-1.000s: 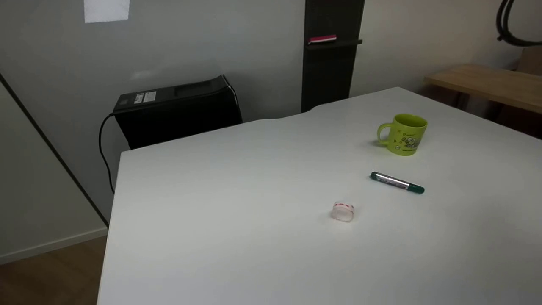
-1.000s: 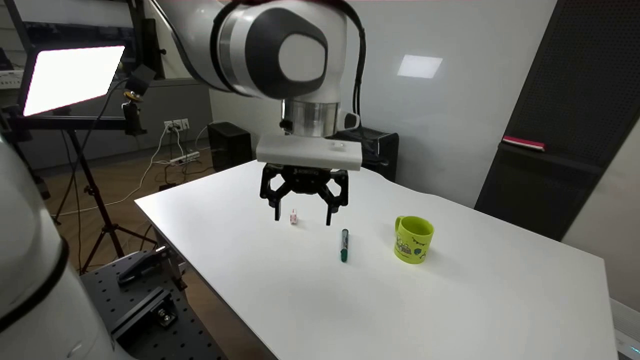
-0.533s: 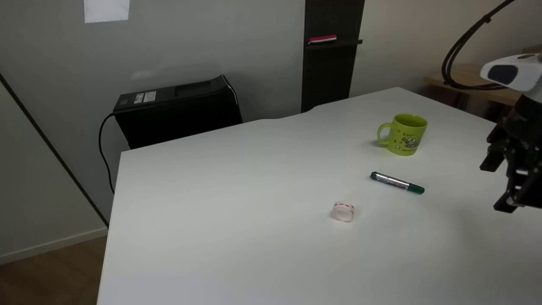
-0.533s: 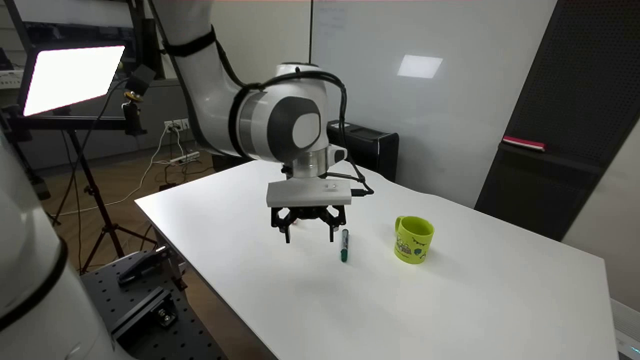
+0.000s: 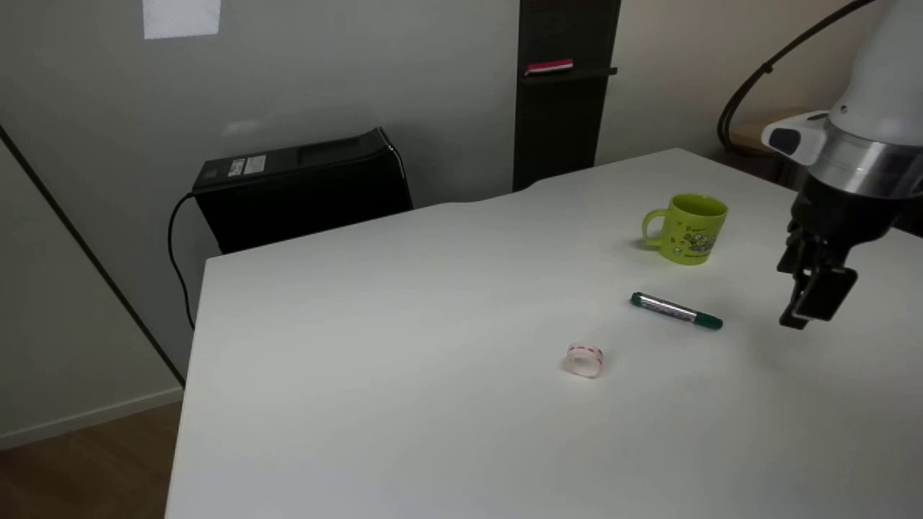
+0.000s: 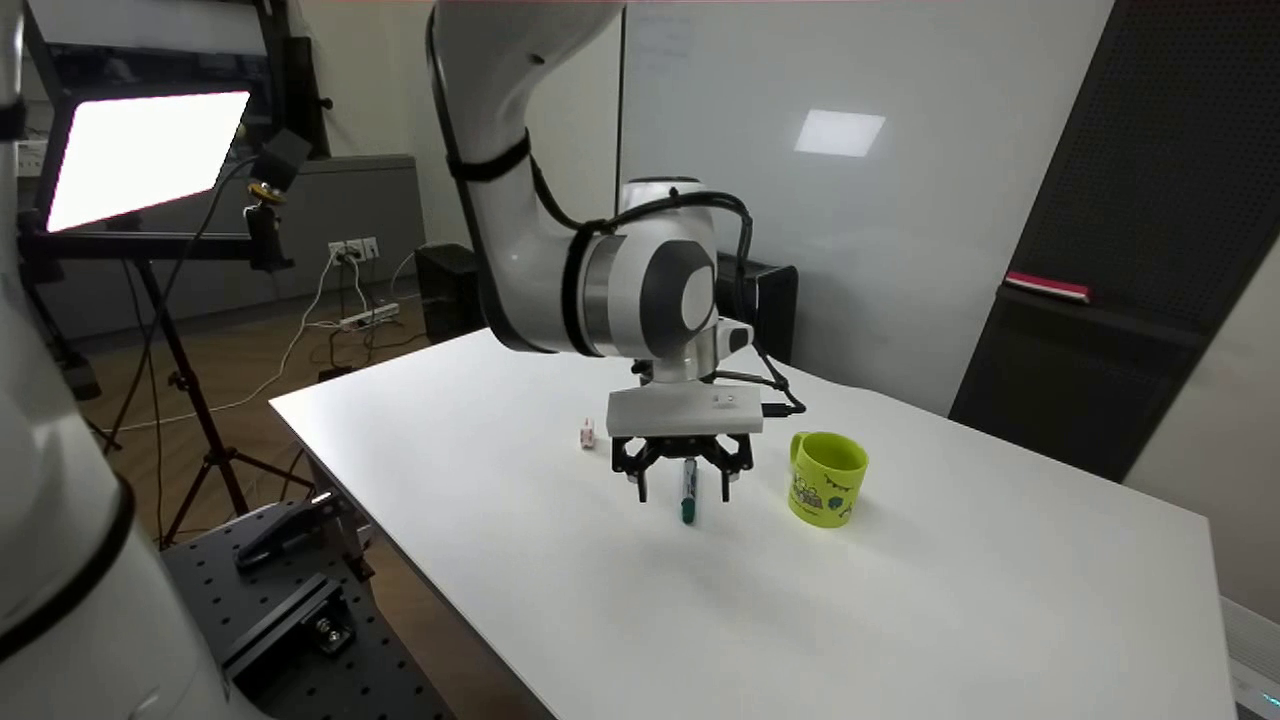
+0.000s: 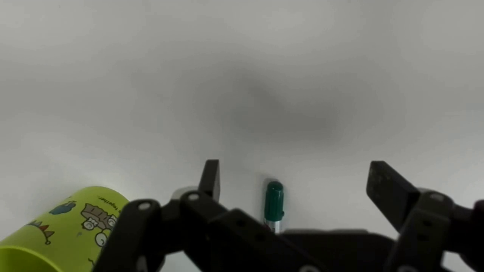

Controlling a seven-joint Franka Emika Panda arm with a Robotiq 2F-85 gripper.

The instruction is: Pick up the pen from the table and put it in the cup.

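Well inside edges of the bench (image 5: 375, 404), green-capped marker (image 5: 676, 311) is seen near upright yellow-green mug (image 5: 691, 238); pincer (image 6: 684, 495) is held overhead, fingers spread.

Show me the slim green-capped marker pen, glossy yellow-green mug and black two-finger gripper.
Marker pen (image 5: 674, 310), in an exterior view: silvery barrel.
Mug (image 5: 690, 233), in an exterior view: outer wall.
Gripper (image 6: 684, 493), in an exterior view: between its fingertips.
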